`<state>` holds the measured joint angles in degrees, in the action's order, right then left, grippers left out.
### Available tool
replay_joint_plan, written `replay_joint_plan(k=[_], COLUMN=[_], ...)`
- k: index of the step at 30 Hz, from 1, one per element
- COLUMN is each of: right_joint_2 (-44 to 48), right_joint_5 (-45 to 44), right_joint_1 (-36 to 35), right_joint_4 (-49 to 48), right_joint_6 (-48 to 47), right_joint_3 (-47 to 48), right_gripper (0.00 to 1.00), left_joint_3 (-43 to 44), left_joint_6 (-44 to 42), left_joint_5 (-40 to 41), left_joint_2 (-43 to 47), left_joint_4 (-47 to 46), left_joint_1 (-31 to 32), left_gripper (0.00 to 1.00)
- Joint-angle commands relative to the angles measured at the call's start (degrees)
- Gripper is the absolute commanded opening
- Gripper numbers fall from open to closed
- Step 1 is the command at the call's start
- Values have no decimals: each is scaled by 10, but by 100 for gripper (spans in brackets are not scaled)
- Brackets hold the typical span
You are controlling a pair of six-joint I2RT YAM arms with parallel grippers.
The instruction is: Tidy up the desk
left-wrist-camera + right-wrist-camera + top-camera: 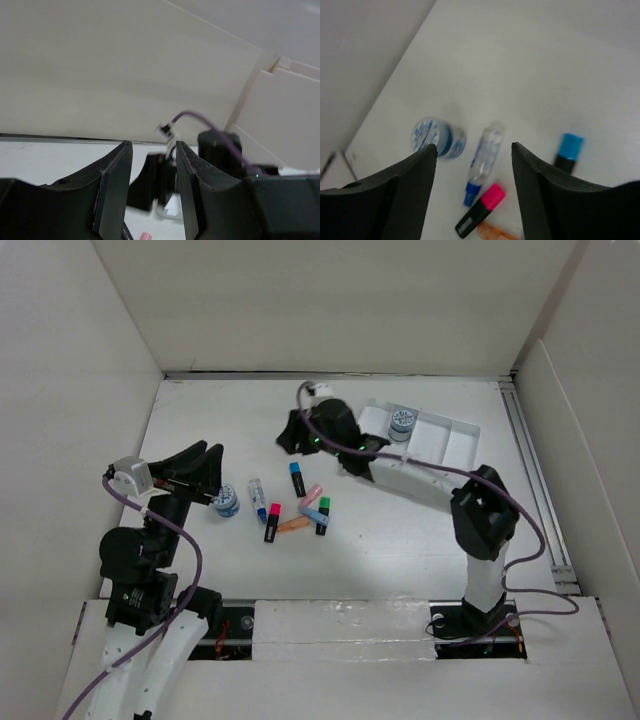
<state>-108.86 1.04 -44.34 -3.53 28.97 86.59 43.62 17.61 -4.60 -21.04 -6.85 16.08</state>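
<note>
Desk [400, 540], a broad, matte white tabletop boxed in by pale flat panels, lies beneath both pincers.

Closest to the arm bases, the left pincer [207, 453] hangs released. Its two black, wedge-shaped fingers [112, 195] are spread apart with nothing between them, and they point level toward the far wall. A glossy purple cable [200, 560] loops along its arm.

Just beside the left pincer, on its near right, stands a small round jar [227, 503] with a blue-and-white printed label.

Farther right, between the two pincers, loose items lie scattered on the desk:
- A clear plastic bottle [257, 490] with a blue cap lies on its side next to the jar.
- A pink-capped marker [272, 522] with a black barrel lies beside a stubby orange marker [293, 525].
- A green-capped marker [323, 517] lies just right of the orange one.
- A blue-capped marker [297, 480] lies a little beyond them, nearest the right pincer.

The right pincer [292, 440] hovers above the desk past this scatter. It is released too, its smooth black fingers [415, 195] wide apart and gripping nothing. In its wrist view the jar, bottle and pink-capped marker show between the fingers, far below and blurred.

Beyond the right pincer and to its right sits a white plastic tray [455, 440], long and split into compartments by thin walls. A second jar [402, 423], also round and blue-and-white, stands in a compartment toward the tray's left end.
</note>
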Motion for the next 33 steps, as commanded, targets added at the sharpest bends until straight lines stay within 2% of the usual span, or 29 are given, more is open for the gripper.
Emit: replay_joint_plan(k=[1, 2, 5, 7, 10, 13, 19, 22, 25, 26, 28, 29, 32, 33], right_joint_2=[-38, -48, -95, -141, -177, -218, -324, -362, -368, -354, -329, -313, -202, -169], right_joint_5=[53, 55, 42, -4, -29, -42, -104, -120, -130, -124, -116, -115, -96, -88], right_joint_1=[-74, -88, -136, -173, -186, -186, -186, -191, -196, -196, -196, -196, -180, -172], right_joint_4=[-7, -6, 53, 76, 86, 119, 153, 142, 115, 96, 75, 63, -36, -85], right_joint_6=[-75, -95, -138, -155, -163, -160, -159, -156, -139, -125, -110, -92, -52, -38], right_joint_3=[38, 49, 106, 138, 172, 245, 377, 409, 424, 416, 397, 383, 271, 205], right_gripper=[70, 85, 93, 95, 97, 97, 97, 94, 73, 57, 48, 43, 41, 41], left_joint_3=[-3, 0, -6, -5, 0, -2, -3, -1, -4, -1, -2, -3, -2, -2], left_joint_6=[11, 15, 18, 25, 29, 31, 28, 28, 26, 26, 26, 25, 26, 26], left_joint_5=[41, 69, 94, 121, 141, 160, 150, 137, 135, 134, 130, 129, 129, 125], left_joint_2=[15, 17, 32, 42, 47, 52, 60, 58, 57, 55, 57, 57, 53, 51], left_joint_4=[-27, -19, -25, -15, -6, -2, -6, -11, -9, -7, -11, -11, -9, -10], left_joint_1=[1, 1, 1, 1, 1, 1, 1, 1, 1, 1, 1, 1, 1, 1], left_gripper=[36, 36, 39, 42, 46, 47, 47, 47, 47, 47, 47, 47, 47, 47])
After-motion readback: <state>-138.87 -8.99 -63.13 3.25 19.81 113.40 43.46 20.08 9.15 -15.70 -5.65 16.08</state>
